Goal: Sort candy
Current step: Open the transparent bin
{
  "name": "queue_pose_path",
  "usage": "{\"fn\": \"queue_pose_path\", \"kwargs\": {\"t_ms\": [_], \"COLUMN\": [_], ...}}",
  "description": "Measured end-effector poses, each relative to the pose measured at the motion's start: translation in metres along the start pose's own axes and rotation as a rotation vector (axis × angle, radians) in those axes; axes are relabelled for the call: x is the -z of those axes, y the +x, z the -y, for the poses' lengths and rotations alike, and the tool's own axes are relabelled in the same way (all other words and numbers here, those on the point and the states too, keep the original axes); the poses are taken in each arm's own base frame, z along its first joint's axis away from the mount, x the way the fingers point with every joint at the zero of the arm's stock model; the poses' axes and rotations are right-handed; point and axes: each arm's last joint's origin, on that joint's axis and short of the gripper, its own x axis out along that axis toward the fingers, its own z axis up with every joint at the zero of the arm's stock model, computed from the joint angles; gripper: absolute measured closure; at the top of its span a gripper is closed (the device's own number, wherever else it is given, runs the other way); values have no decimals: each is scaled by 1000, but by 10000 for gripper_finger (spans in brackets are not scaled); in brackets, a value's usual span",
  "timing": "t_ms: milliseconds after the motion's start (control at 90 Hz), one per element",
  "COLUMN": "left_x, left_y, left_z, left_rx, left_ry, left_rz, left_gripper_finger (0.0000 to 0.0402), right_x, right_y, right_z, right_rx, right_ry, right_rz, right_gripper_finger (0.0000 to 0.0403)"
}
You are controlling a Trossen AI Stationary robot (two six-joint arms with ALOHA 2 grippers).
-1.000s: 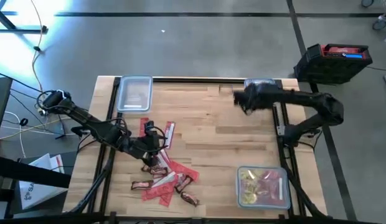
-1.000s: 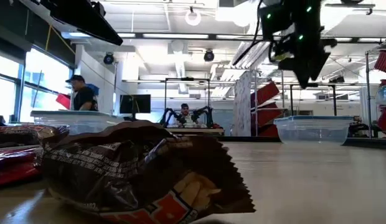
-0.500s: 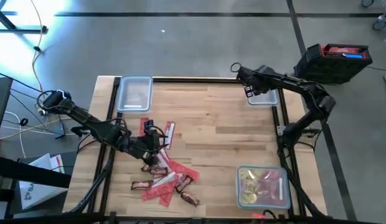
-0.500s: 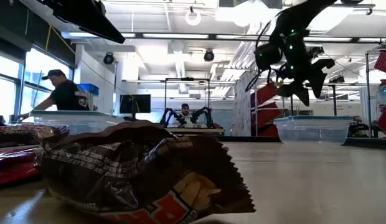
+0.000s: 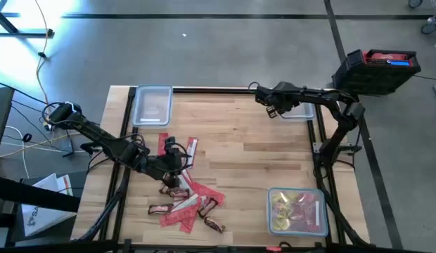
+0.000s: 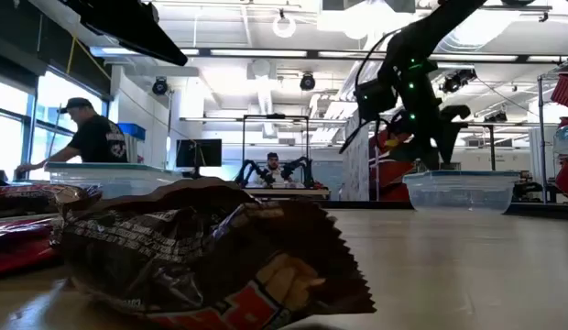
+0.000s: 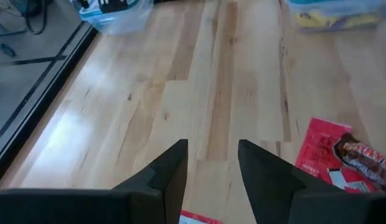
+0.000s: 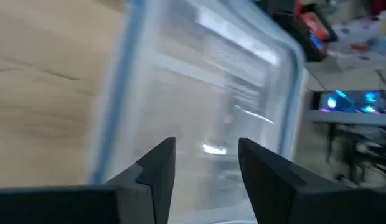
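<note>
Three clear containers sit near the table's [image 5: 239,151] corners, leaving its middle bare wood. Candy [image 5: 184,197] lies heaped at the near left; more fills the near-right container [image 5: 297,211]. The left gripper [image 5: 177,161] hovers at the heap's far edge, jaws spread and empty, bare planks showing between them in its wrist view. The right gripper [image 5: 273,107] hangs by the far-right container [image 8: 199,87], jaws parted, holding nothing. Only the low view shows a brown wrapper [image 6: 202,261] up close and people in the room beyond.
</note>
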Motion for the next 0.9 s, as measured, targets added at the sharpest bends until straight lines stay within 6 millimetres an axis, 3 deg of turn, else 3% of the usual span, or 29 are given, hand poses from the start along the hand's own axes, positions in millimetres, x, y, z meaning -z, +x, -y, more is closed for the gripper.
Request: {"fn": "queue_pose_path", "kwargs": {"t_ms": [156, 300, 456, 656, 900], "left_x": [1, -1, -3, -3, -2], "left_y": [7, 12, 14, 14, 14], "left_z": [-1, -5, -7, -7, -7], "left_rx": [-20, -28, -35, -35, -35], "left_ry": [2, -22, -13, -12, -11], "left_rz": [-21, -16, -5, -5, -6], "left_gripper_finger": [275, 275, 275, 275, 275], "right_x": [9, 31, 53, 58, 26], "right_y": [-16, -42, -78, -114, -102], "right_z": [-22, -53, -72, -54, -27], "right_rx": [-169, -342, -362, -121, -39], "right_ry": [-44, -145, -240, -284, -204], "right_rz": [4, 24, 129, 278, 230], "right_gripper_finger": [264, 264, 264, 264, 263]}}
